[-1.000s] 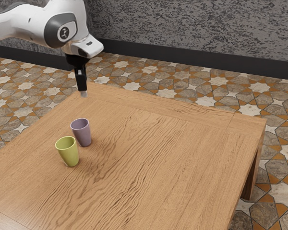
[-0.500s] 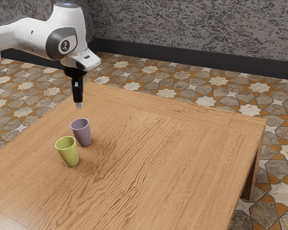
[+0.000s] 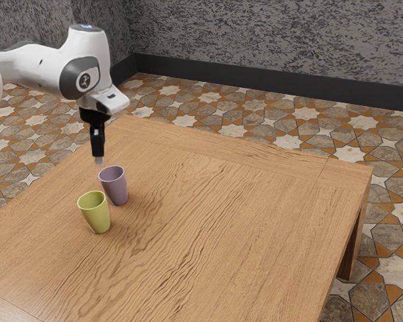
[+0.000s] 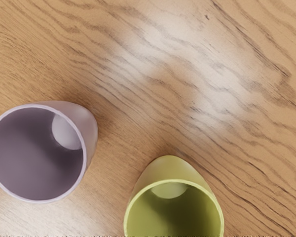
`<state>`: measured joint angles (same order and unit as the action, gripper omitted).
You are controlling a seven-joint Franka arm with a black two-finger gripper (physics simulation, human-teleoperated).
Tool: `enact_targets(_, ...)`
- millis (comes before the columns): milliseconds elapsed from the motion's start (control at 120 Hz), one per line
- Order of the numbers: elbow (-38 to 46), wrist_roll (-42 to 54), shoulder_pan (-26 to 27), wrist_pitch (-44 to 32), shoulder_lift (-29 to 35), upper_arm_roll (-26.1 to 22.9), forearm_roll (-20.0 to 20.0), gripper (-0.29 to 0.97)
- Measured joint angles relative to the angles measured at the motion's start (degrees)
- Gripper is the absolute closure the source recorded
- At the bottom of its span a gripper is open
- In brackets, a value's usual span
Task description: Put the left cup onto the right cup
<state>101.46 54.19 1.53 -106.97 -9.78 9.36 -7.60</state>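
Green cup (image 3: 94,211) (image 4: 173,210): upright on the table (image 3: 242,221), mouth open upward.
Purple cup (image 3: 113,185) (image 4: 37,153): upright, just beside the green cup at its 1 o'clock in the exterior view, not touching it.
Writing: a small white emblem (image 3: 84,78) on the arm's grey joint disc, too small to read.
End effector (image 3: 98,159): points straight down, hanging in the air at the purple cup's 11 o'clock and clear of both cups. Whether it is open or closed, I cannot tell.
Arm (image 3: 47,67): white, reaching in from 10 o'clock.

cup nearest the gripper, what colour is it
The cup is pale purple, inside and out; it shows best in the wrist view.
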Motion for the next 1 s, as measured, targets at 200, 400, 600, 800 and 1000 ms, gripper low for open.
enact_targets(200, -0.56, 1.38, -0.64, -1.16, -2.80, 0.05, -0.28, 0.00)
enact_targets(400, -2.20, 3.52, -0.97, -3.31, -5.63, 0.78, -0.28, 0.00)
enact_targets(600, -3.34, 5.68, -2.62, -4.69, -7.40, 0.84, -0.23, 0.00)
enact_targets(800, -3.44, 7.73, -4.40, -5.54, -8.01, 0.84, -0.25, 0.00)
enact_targets(1000, -5.35, 10.18, -5.23, -6.43, -9.87, 0.91, -0.28, 0.00)
